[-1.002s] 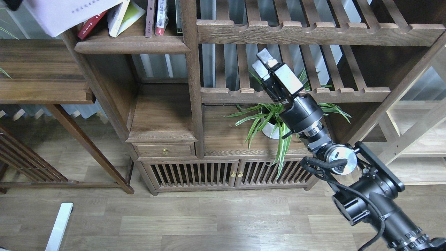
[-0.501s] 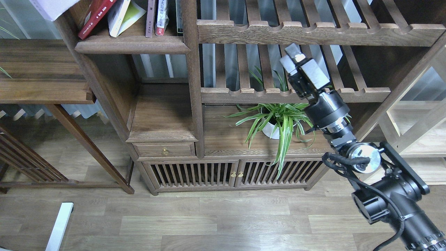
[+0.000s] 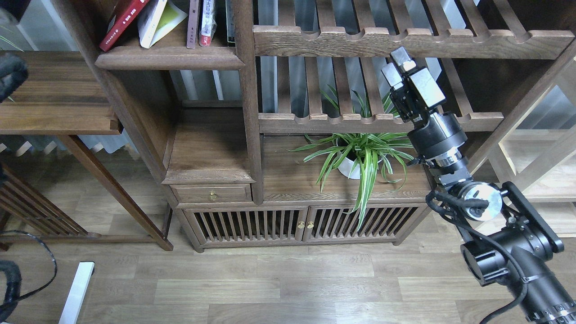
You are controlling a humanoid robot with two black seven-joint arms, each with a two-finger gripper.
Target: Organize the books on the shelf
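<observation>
Books are sitting up at the far left on the dark brown shelf [image 3: 168,57], the solid board with the rounded front edge, right at the top of the view so only their lower parts are showing. Going big to small: the dark bookcase [image 3: 245,112] is taking up most of the far side, with slatted racks [image 3: 405,42] running across its right half and a low cabinet with barred doors [image 3: 274,224] sitting under everything. A separate dark wooden surface [image 3: 54,94] is standing off to the left, and pale shelving [image 3: 535,166] is peeking in at the right edge.

My right arm is coming up from the near right corner, and the right claw [image 3: 396,65] is hanging in front of the racks, well apart from the books. It's showing two pale fingertips sitting close beside each other with nothing between them, but honestly I cannot tell if they're fully together. The left claw isn't showing clearly; just a dark blurry bit at the left edge.

A potted spider plant [image 3: 360,155] in a white pot is sitting on the cabinet top, just left of the arm.

On the shelf itself, a red book [image 3: 121,22] is leaning over to the right, a white book with a yellow-green cover [image 3: 157,20] is leaning beside it, and a couple of thin books [image 3: 201,22] are standing upright near the post.
</observation>
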